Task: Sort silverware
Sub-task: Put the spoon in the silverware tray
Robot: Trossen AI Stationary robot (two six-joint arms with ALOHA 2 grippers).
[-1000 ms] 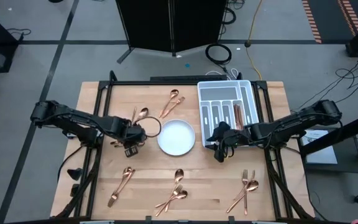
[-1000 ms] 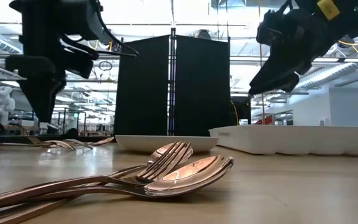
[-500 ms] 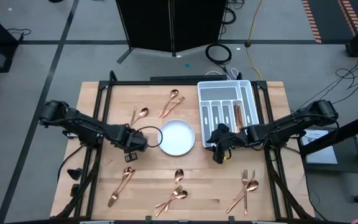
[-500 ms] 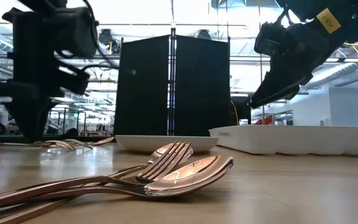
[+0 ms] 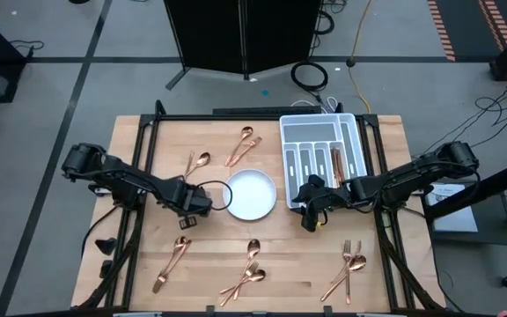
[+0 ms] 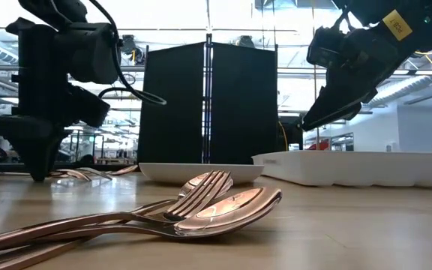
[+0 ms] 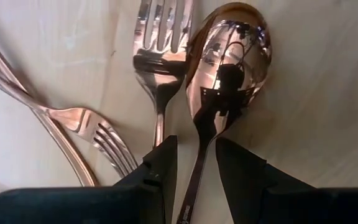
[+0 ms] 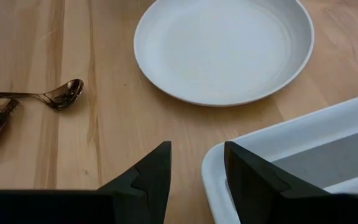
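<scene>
At the middle of the wooden table's left side, the left gripper (image 5: 184, 220) is lowered over a cluster of copper silverware (image 5: 172, 261). In the left wrist view its fingers (image 7: 163, 165) stand apart on either side of the handle of a spoon (image 7: 229, 68); whether they touch the handle cannot be told. Two forks (image 7: 160, 56) lie just beside that spoon.

Further silverware groups lie at the back near the plate (image 5: 244, 145), at front left, at front centre (image 5: 249, 273) and at front right (image 5: 349, 269).

The round white plate (image 5: 250, 195) sits at table centre. To its right stands the white divided tray (image 5: 319, 151), holding copper pieces in one compartment (image 5: 335, 163).

The right gripper (image 5: 311, 216) hangs above the table at the tray's near-left corner. Its fingers (image 8: 151, 174) are parted and hold nothing.
</scene>
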